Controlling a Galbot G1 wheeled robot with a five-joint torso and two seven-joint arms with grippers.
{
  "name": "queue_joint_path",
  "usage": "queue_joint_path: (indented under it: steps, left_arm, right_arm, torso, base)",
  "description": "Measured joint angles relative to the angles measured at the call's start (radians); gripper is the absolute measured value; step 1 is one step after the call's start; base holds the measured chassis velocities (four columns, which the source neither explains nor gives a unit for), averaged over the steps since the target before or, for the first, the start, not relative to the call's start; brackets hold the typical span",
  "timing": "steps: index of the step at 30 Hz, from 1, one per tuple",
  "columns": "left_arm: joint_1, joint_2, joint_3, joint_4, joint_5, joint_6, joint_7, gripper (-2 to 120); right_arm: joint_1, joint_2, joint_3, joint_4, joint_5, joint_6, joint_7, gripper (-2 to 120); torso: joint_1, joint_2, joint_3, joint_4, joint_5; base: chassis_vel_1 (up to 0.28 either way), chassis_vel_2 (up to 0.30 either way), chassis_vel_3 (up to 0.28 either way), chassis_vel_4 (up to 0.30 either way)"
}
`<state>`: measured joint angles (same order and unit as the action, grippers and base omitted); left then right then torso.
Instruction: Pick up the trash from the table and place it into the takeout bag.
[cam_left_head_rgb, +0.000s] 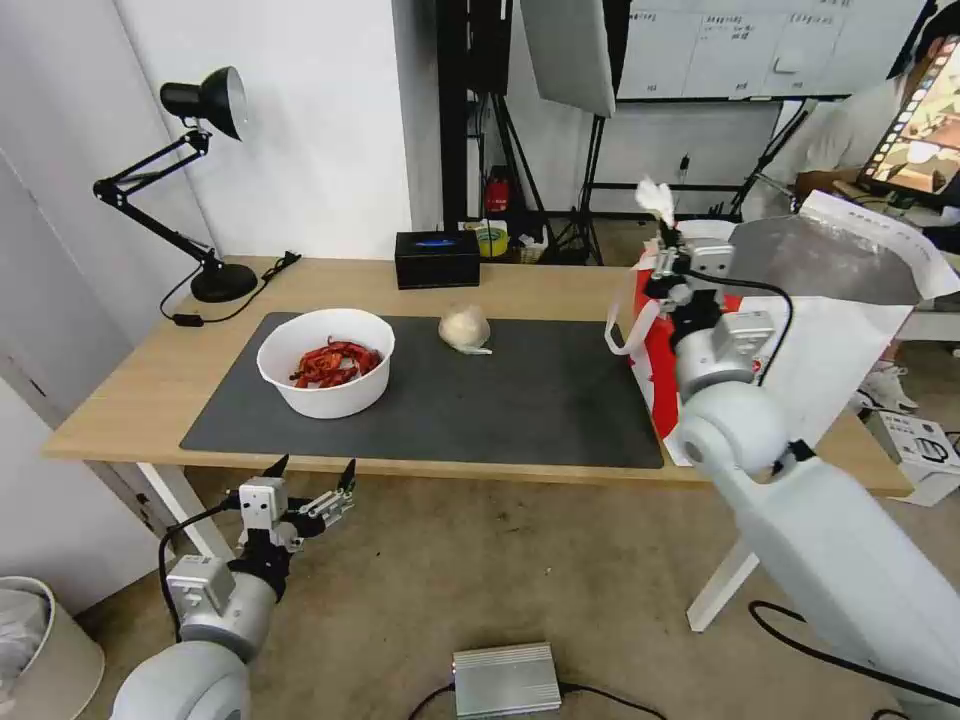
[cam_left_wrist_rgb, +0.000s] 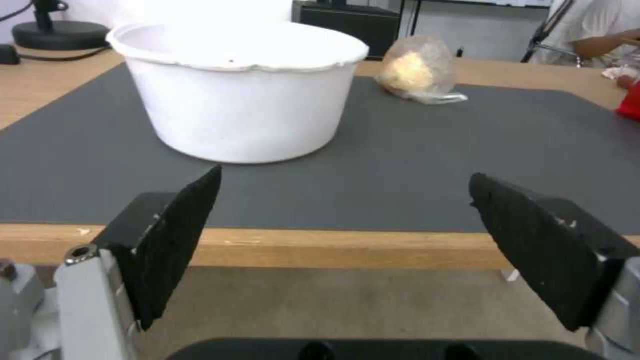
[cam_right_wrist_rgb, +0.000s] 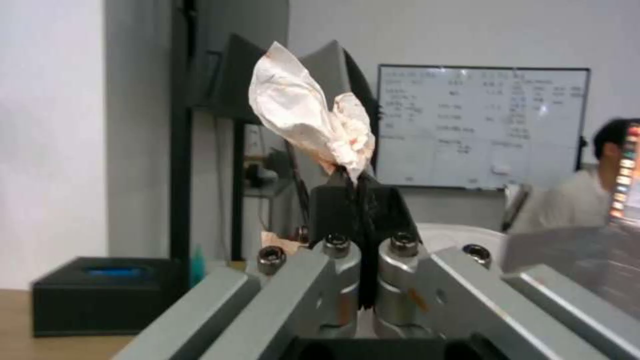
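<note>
Left gripper (cam_left_head_rgb: 312, 478) fingers spread wide, right gripper (cam_left_head_rgb: 664, 232) pinching tissue wad (cam_left_head_rgb: 656, 199)

My left pincer (cam_left_head_rgb: 312, 478) hangs open just above and short of the near edge of the table (cam_left_head_rgb: 120, 400), a long light-wood top on white legs. A dark mat (cam_left_head_rgb: 520, 400) covers most of the wood straight ahead of that pincer. On the mat, close in front of it, stands a white bowl (cam_left_head_rgb: 326, 362) with red scraps inside; farther off and toward my right lies a beige lump (cam_left_head_rgb: 464, 327) in clear wrap. Beyond the mat, a black box (cam_left_head_rgb: 436, 258) sits at the far edge, and a black desk lamp (cam_left_head_rgb: 205, 180) stands at the far left corner. The white-and-red bag (cam_left_head_rgb: 830, 330) stands at the right end, beneath my raised right pincer (cam_left_head_rgb: 668, 238).
</note>
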<state>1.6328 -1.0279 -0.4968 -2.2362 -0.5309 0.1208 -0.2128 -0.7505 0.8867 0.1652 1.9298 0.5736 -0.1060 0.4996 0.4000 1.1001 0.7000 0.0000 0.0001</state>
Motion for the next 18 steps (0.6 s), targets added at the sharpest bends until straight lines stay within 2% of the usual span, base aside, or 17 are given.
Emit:
queue_joint_path:
  steps: [7, 18]
  left_arm:
    - [-0.001, 0.000, 0.015, -0.006, 0.007, 0.001, 0.000, 100]
    - [0.000, -0.011, 0.028, -0.008, 0.017, 0.001, 0.000, 100]
  right_arm:
    - [-0.062, -0.057, 0.060, 0.027, 0.037, 0.007, 0.012, 0]
    - [-0.064, -0.082, 0.076, 0.037, 0.109, 0.021, 0.052, 0]
  torso:
    - [0.000, 0.000, 0.000, -0.0001, 0.0001]
    - [0.000, 0.000, 0.000, 0.0000, 0.0000]
  base:
    - [0.000, 0.000, 0.000, 0.000]
    - [0.000, 0.000, 0.000, 0.000]
